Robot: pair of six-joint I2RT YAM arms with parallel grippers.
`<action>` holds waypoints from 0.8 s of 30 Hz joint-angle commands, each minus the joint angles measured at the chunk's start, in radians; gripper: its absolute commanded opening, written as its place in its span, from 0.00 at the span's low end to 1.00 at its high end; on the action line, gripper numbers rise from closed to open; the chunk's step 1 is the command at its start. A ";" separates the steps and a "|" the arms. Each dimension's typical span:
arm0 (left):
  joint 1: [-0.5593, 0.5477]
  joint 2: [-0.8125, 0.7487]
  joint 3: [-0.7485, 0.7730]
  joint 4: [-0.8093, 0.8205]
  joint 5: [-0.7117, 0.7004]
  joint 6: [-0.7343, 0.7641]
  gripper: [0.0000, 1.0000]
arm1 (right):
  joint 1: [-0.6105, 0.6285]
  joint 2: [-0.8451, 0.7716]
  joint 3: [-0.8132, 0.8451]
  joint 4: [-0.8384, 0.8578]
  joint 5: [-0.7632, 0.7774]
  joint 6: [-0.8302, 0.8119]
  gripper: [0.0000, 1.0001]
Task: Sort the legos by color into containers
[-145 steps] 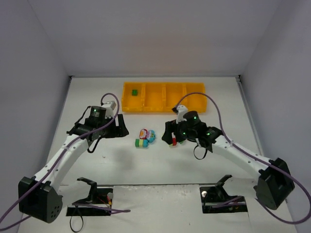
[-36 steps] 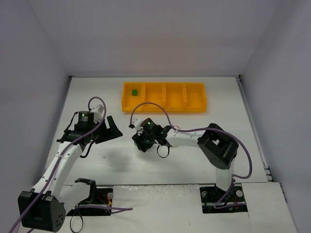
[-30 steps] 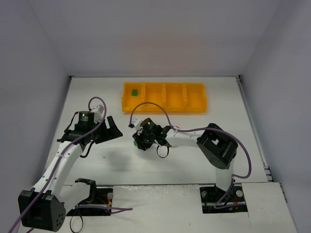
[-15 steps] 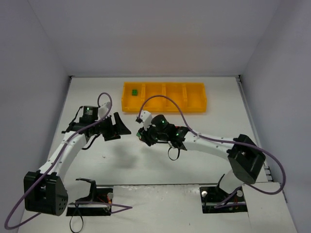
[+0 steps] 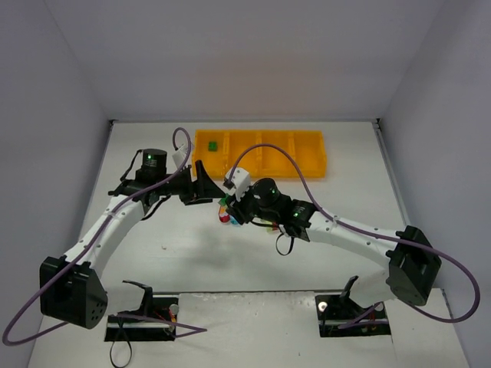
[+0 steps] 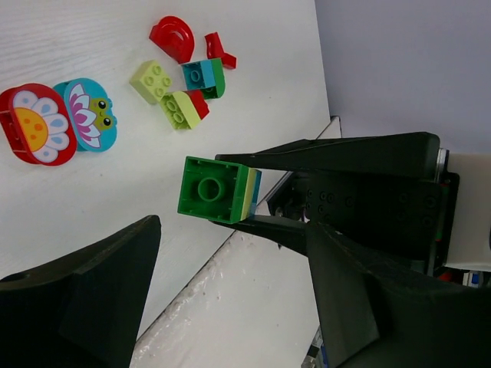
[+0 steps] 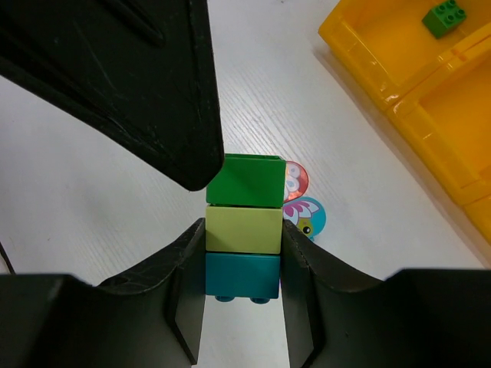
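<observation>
Right gripper (image 7: 242, 230) is pinching a three-brick stack (image 6: 217, 189). Its fingers (image 7: 184, 307) press the lime brick (image 7: 244, 228) and teal brick (image 7: 242, 276) from both sides, and the dark green brick (image 7: 245, 180) sticks out past the fingertips. The stack's long axis runs crosswise between the fingers, teal end away from the left gripper and green end pointing toward it. Studs show on the teal end, and the green end shows its hollow underside. Stack is held up off the table (image 6: 77, 199). Left gripper (image 6: 230, 230) is spread wide and holds nothing. It faces the stack end-on, with the green end sitting in the gap between its two fingers. In the right wrist view one left finger (image 7: 115, 77) sits right at the green brick's corner; can't tell if it touches. On the table under and beyond the stack lie loose pieces: a red flower piece (image 6: 34, 123) touching a teal frog piece (image 6: 88, 115), a loose lime brick (image 6: 151, 80), a lime-and-red wedge (image 6: 184, 109), a teal-and-green pair (image 6: 203, 77), a red arch (image 6: 175, 37) and a small red bit (image 6: 219, 50). Orange tray (image 5: 261, 172) is further out, just beyond both grippers, with its long side across the table. One small green brick (image 5: 212, 145) lies in its leftmost compartment.
</observation>
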 commanded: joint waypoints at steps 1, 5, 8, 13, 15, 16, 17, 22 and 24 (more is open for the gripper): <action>-0.022 0.007 0.061 0.075 0.042 -0.021 0.70 | 0.001 -0.058 0.003 0.035 0.032 -0.015 0.00; -0.050 0.024 0.058 0.051 0.008 0.016 0.70 | 0.001 -0.069 0.000 0.029 0.029 -0.009 0.00; -0.071 0.045 0.058 0.051 -0.018 0.030 0.69 | 0.001 -0.079 -0.001 0.024 0.021 -0.006 0.00; -0.093 0.077 0.075 0.054 -0.038 0.046 0.67 | 0.001 -0.098 -0.009 0.015 0.018 -0.005 0.00; -0.093 0.083 0.077 0.061 -0.038 0.048 0.62 | 0.001 -0.104 -0.011 0.012 0.018 -0.003 0.00; -0.093 0.083 0.077 0.070 -0.037 0.047 0.60 | 0.001 -0.107 -0.014 0.009 0.017 -0.003 0.00; -0.093 0.083 0.078 0.075 -0.030 0.045 0.54 | 0.001 -0.112 -0.015 0.007 0.015 -0.002 0.00; -0.094 0.073 0.072 0.136 -0.004 0.027 0.49 | 0.001 -0.122 -0.026 0.001 0.012 0.004 0.00; -0.093 0.071 0.066 0.158 0.017 0.019 0.50 | 0.001 -0.124 -0.029 0.001 0.009 0.008 0.00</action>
